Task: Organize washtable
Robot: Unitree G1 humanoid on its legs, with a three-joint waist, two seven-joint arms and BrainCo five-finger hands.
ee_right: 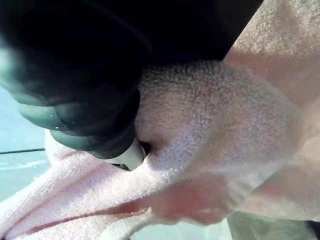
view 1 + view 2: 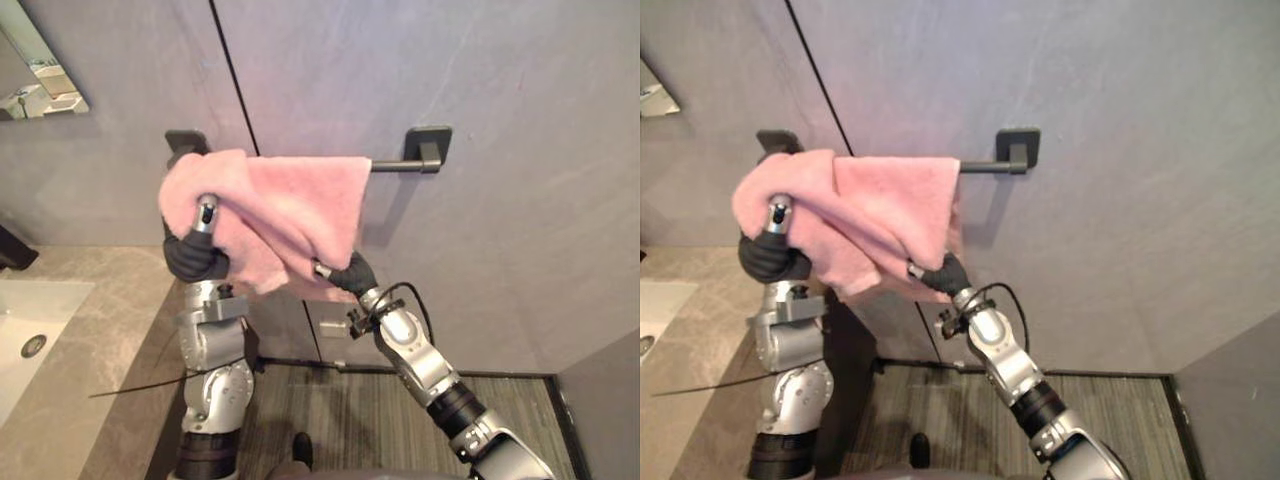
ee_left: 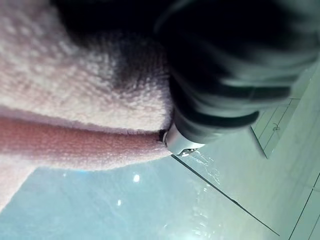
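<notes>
A pink towel [image 2: 290, 205] hangs bunched over the left part of a dark wall bar [image 2: 400, 166]. My left hand [image 2: 195, 255] is raised under the towel's left end, its thumb [image 2: 206, 212] lying on the front of the cloth and the rest behind it. The left wrist view has the towel [image 3: 75, 100] right against that hand. My right hand [image 2: 352, 272] is at the towel's lower right corner, buried in the cloth. In the right wrist view the towel [image 1: 210, 130] is wrapped round it.
The grey stone washtable [image 2: 100, 330] runs along the left, with a white sink [image 2: 30, 320] set in it and a dark tap [image 2: 12, 250] behind. A mirror [image 2: 40, 80] hangs at the upper left. The right end of the bar is bare.
</notes>
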